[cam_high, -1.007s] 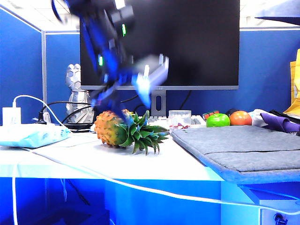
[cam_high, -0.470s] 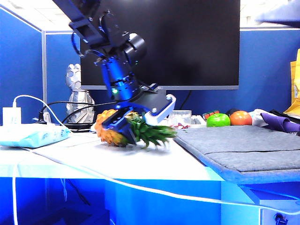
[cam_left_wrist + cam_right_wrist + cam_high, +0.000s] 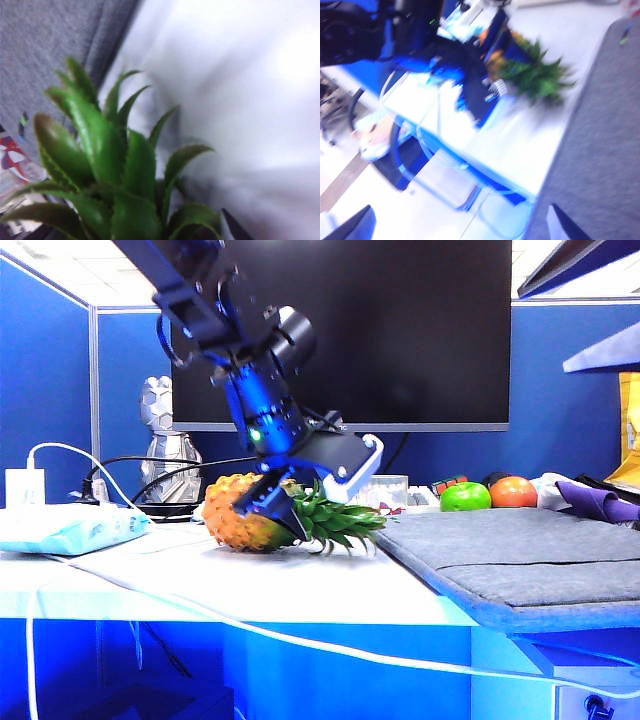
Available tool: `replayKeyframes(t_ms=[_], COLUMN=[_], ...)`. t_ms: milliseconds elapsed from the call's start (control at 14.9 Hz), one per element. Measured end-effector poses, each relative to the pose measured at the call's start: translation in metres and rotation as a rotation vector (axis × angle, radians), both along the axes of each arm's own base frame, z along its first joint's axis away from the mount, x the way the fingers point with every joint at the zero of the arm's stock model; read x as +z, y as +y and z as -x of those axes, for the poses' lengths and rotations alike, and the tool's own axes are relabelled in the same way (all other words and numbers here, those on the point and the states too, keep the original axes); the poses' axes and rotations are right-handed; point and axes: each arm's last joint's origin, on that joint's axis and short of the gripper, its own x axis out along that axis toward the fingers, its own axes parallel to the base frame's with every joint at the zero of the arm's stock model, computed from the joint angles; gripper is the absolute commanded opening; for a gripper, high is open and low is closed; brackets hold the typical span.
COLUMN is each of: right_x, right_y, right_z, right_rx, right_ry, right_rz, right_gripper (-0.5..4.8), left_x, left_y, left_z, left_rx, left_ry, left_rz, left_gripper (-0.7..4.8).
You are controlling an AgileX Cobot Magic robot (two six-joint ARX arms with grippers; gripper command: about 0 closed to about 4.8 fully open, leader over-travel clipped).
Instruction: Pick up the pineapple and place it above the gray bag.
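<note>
Left gripper (image 3: 305,490) is straddling the pineapple (image 3: 250,515) mid-frame in the exterior view, jaws apart around the crown base, grip not confirmed. Pineapple is lying sideways on the white table (image 3: 200,585), left of the gray bag (image 3: 520,545). Right gripper (image 3: 460,227) is hanging high, fingers spread wide, holding nothing.

Level exterior, close wrists (shared pineapple (image 3: 245,512))

A big black screen (image 3: 400,330) stands at the back of the white bench (image 3: 250,585). Right of the screen's foot sit a green apple (image 3: 465,497) and an orange fruit (image 3: 513,491), touching. Further right lies a purple cloth (image 3: 598,502). Far left of the screen lies a pale blue pouch (image 3: 65,527).
</note>
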Motion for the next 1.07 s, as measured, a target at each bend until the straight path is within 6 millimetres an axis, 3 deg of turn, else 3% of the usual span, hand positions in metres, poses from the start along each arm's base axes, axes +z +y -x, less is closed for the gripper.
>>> replayKeyframes(t_ms=[67,269,336,537,739,940,1007,1074], right_x=[-0.001,-0.002,-0.002,-0.003,-0.003,-0.003,-0.003,-0.003], right_y=[0.005,0.019,0.022,0.023,0.023,0.022,0.022,0.022], right_z=[0.001,0.005,0.005,0.005,0.005,0.004,0.004,0.003], right_rx=[0.032,0.120,0.141,0.132,0.115,0.076,0.075,0.073], right_ry=[0.016,0.014,0.012,-0.006,-0.020,-0.026,-0.026,-0.030], right_rz=[-0.001,0.008,0.009,0.032,0.054,0.080,0.082,0.083], right_gripper=[4.79,4.79,4.79,4.79,4.79,4.79,4.79,4.79], left_x=[-0.003,-0.016,-0.022,-0.030,-0.024,0.014,0.038,0.081], left_y=[-0.002,-0.010,-0.013,-0.018,-0.029,-0.052,-0.058,-0.061], left_z=[-0.003,-0.015,-0.018,-0.022,-0.021,-0.020,-0.019,-0.011], left_rx=[0.004,0.056,0.085,0.165,0.220,0.302,0.307,0.331], left_ry=[-0.020,-0.105,-0.134,-0.164,-0.170,-0.120,-0.120,-0.115], left_rz=[0.016,0.073,0.066,0.087,0.121,0.334,0.430,0.562], left_gripper=[3.55,0.46,-0.06,-0.06,-0.06,-0.06,-0.06,-0.06])
